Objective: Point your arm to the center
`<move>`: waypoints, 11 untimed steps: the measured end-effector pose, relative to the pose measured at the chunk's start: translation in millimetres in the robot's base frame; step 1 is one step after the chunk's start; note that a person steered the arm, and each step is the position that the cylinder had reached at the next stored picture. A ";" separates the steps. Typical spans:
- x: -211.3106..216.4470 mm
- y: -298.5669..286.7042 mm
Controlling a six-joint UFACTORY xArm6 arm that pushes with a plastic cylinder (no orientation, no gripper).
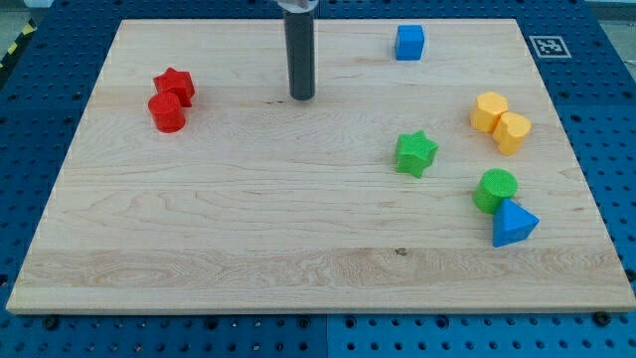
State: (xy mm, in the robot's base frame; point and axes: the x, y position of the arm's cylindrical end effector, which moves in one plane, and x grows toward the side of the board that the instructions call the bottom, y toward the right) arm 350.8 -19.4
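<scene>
My tip [302, 96] rests on the wooden board [248, 219], toward the view's top, a little left of the board's middle. It touches no block. A red star [176, 85] and a red cylinder [167, 112] sit together to the tip's left. A blue cube [409, 43] is at the view's top right. A green star [415, 153] lies to the tip's lower right. A yellow hexagon block [489, 111] and a yellow heart-shaped block [513, 131] touch at the right. A green cylinder [495, 189] and a blue triangular block [513, 224] sit below them.
The board lies on a blue perforated table [40, 89]. A black-and-white marker tag [548, 46] sits at the board's top right corner.
</scene>
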 end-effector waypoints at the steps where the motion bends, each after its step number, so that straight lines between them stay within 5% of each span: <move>1: 3.3 0.1; 10: 5.5 0.1; 11: 43.1 7.4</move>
